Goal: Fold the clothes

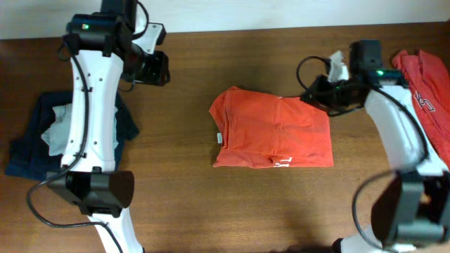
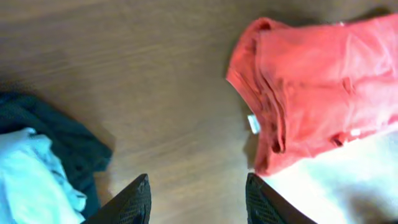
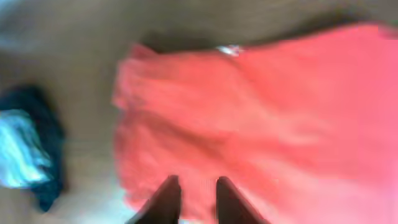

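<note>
Orange T-shirt [image 1: 273,130] lies folded square at frame centre on the tabletop [image 1: 211,204]; a second red shirt [image 1: 425,77] is heaped upper right. Right tool [image 3: 194,200] sits over the folded shirt's upper right corner, jaws slightly apart, gripping nothing. Left tool [image 2: 198,200] apart, empty. Judged: fold not done yet; next move is gripping the folded shirt's corner.
</note>
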You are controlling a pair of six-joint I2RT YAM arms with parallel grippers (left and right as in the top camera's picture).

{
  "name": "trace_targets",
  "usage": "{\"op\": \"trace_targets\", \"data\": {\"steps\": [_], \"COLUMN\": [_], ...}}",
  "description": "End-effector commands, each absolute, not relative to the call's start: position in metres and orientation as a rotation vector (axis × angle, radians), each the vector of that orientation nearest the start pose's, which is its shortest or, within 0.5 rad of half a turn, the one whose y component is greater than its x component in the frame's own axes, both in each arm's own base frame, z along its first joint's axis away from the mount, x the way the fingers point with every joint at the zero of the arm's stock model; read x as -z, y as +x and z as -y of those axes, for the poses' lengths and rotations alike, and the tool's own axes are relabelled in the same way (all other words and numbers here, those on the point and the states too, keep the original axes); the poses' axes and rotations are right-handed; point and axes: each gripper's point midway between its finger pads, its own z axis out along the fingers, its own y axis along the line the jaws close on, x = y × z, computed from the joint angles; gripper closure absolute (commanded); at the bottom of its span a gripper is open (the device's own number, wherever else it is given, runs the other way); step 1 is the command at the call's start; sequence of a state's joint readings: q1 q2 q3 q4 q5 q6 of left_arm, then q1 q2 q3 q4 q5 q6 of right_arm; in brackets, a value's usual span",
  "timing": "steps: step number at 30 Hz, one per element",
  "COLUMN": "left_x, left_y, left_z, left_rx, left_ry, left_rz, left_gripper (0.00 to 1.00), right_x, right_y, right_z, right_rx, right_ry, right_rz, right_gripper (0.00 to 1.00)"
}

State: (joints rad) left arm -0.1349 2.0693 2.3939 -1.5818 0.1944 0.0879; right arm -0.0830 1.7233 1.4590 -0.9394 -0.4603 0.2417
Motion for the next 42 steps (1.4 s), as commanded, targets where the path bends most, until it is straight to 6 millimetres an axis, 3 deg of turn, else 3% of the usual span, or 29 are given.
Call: {"op": "trace_targets", "data": {"steps": [1,5,7,10,14,17,19,22,25,27,29,32,34,37,39,42], "left_x": [-0.283,-0.283,-0.282,-0.282,-0.283,-0.283,-0.283,-0.283,-0.283,-0.283,-0.283,-0.283,-0.284,-0.285,-0.286,-0.286], "left_y": [0.407,0.405,0.405,0.405,0.406,0.406,0.406,0.406,0.406,0.406,0.407,0.407,0.409,0.412,0.413,0.414], "left_z": [0.105,0.102,0.099,0.099,0.099,0.100,0.100,0.100,0.100,0.099,0.099,0.099,0.100,0.100,0.100,0.101], "left_rx": [0.305,0.252,0.234,0.235,0.235,0.235,0.235,0.235,0.235,0.234,0.234,0.234,0.233,0.233,0.233,0.233], "left_ry": [0.433,0.435,0.431,0.430,0.430,0.430,0.431,0.431,0.431,0.430,0.430,0.430,0.430,0.429,0.428,0.428], "left_rz": [-2.715,-2.726,-2.731,-2.730,-2.726,-2.723,-2.723,-2.723,-2.723,-2.724,-2.723,-2.720,-2.714,-2.700,-2.693,-2.688], "left_gripper": [0.51,0.50,0.50,0.50,0.50,0.50,0.50,0.50,0.50,0.50,0.50,0.50,0.50,0.50,0.50,0.50], "right_x": [-0.144,-0.121,-0.107,-0.071,-0.030,-0.013,-0.003,0.002,-0.001,-0.004,-0.010,-0.025,-0.044,-0.088,-0.118,-0.151], "right_y": [0.388,0.386,0.388,0.385,0.383,0.384,0.385,0.383,0.380,0.379,0.379,0.374,0.372,0.372,0.376,0.383], "right_z": [-0.008,0.009,0.017,0.034,0.034,0.030,0.022,0.008,-0.002,0.000,0.009,0.044,0.070,0.104,0.110,0.102], "right_rx": [-0.406,-0.428,-0.493,-0.604,-0.769,-0.827,-0.867,-0.930,-0.968,-0.956,-0.888,-0.602,-0.374,-0.061,-0.006,-0.006], "right_ry": [0.264,0.313,0.310,0.362,0.359,0.370,0.327,0.289,0.254,0.257,0.289,0.401,0.454,0.510,0.497,0.454], "right_rz": [-2.791,-2.846,-2.862,-2.913,-2.954,-2.967,-2.969,-2.967,-2.975,-2.975,-2.986,-3.044,-3.057,-2.995,-2.930,-2.858], "right_gripper": [0.45,0.26,0.23,0.23,0.23,0.23,0.29,0.53,0.86,0.96,0.96,0.96,0.96,0.96,0.96,0.96]}}
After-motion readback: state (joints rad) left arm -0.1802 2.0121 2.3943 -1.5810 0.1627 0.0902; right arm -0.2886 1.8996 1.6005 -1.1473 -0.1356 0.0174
